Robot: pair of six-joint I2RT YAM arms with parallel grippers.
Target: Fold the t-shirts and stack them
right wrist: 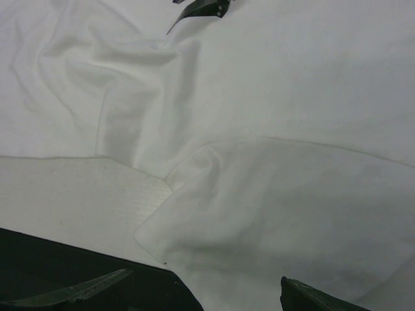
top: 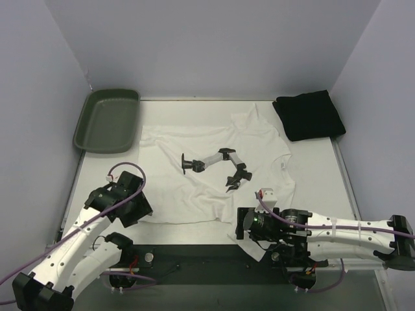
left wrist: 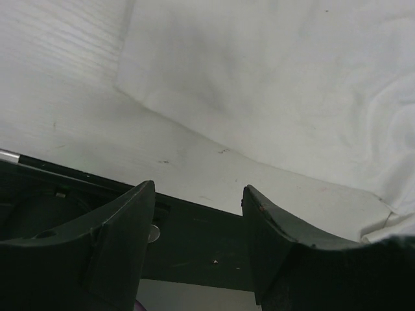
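The white t-shirt [top: 207,152] lies spread out and wrinkled over the middle of the table. The black t-shirt [top: 309,115] sits folded at the back right. My left gripper [top: 139,210] hovers by the white t-shirt's near left corner [left wrist: 272,84]; in the left wrist view the left gripper [left wrist: 198,194] is open with nothing between its fingers. My right gripper [top: 246,228] is at the shirt's near right corner. There the right gripper [right wrist: 201,293] stands wide open over a fold of white cloth [right wrist: 259,214].
A dark green tray [top: 107,120] stands at the back left. A black and grey picture of a jointed robot arm is printed on the white shirt, its tip showing in the right wrist view. A black strip [left wrist: 194,240] runs along the table's near edge.
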